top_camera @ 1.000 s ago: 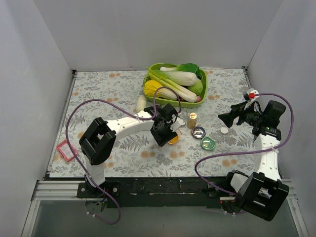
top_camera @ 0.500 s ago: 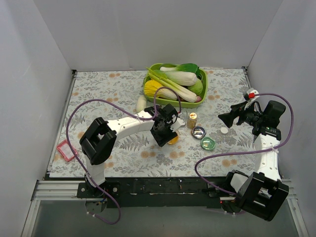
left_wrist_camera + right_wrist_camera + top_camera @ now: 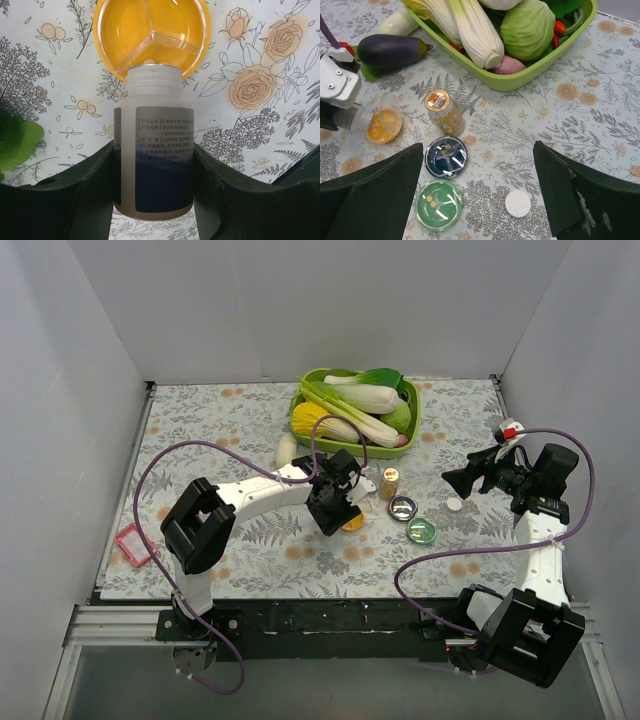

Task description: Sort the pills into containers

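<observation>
You are working inside plain white walls (image 3: 300, 300), over a table (image 3: 230, 430) covered in a floral print. At the far side sits the lime-green tray (image 3: 530, 75), heaped with cabbage and other vegetables, and a dark eggplant (image 3: 390, 50) lies on the table just beside its left end.

Your left claw (image 3: 153, 170) is clamped on a white bottle (image 3: 152, 85), one finger on each side of the label. The bottle is open and tipped over, its mouth just above the near rim of the orange dish (image 3: 152, 32) (a three-part dish, seen from the wrist), and a couple of pale pills (image 3: 151, 62) show right at the mouth.

Your right claw (image 3: 477, 155) hangs above the right side of the table with its fingers wide apart and nothing between them.

A small capped bottle (image 3: 445, 112) with a gold lid stands upright between the tray and the dishes. The blue dish (image 3: 446, 156) lies just in front of that bottle, to the right of the orange one, and the green dish (image 3: 438, 204) lies just beside the blue one, nearer to you. Both hold a few small pills, too small to count. A white cap (image 3: 518, 203) lies flat on the table, right of the green dish and apart from it.
</observation>
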{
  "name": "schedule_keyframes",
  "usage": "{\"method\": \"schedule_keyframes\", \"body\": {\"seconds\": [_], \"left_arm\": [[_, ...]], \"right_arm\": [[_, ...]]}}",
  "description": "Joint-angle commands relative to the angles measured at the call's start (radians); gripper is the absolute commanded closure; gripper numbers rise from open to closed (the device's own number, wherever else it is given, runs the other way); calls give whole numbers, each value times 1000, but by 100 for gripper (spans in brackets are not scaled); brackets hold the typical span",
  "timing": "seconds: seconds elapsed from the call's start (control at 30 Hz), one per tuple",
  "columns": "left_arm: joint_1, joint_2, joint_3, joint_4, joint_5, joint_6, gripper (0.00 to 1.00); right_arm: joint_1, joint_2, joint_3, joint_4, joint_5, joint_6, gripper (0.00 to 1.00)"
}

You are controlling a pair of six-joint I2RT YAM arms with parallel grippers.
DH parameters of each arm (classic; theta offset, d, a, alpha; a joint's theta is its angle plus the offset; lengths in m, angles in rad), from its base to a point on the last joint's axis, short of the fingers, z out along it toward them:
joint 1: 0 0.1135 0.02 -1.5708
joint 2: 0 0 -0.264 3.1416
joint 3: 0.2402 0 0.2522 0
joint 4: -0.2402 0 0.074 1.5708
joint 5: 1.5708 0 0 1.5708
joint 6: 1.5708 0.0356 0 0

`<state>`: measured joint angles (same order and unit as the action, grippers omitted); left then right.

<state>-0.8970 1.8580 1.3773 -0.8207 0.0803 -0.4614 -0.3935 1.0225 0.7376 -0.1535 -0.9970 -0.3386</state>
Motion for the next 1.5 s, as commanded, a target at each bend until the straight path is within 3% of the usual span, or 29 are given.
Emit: {"method": "schedule_keyframes", "body": {"seconds": [0.0,0.87,1.47], "left_arm": [[-3,-66,14,40,22,-14,100],[21,-193,-133,181,99,-56,100],[67,-457,-498,595,199,-125,100]], "right_arm": [[-8,2,-3,28,-6,9,2],[-8,4,-6,31,-6,7,2],[-10,13,-23,42,-11,0,2]]}}
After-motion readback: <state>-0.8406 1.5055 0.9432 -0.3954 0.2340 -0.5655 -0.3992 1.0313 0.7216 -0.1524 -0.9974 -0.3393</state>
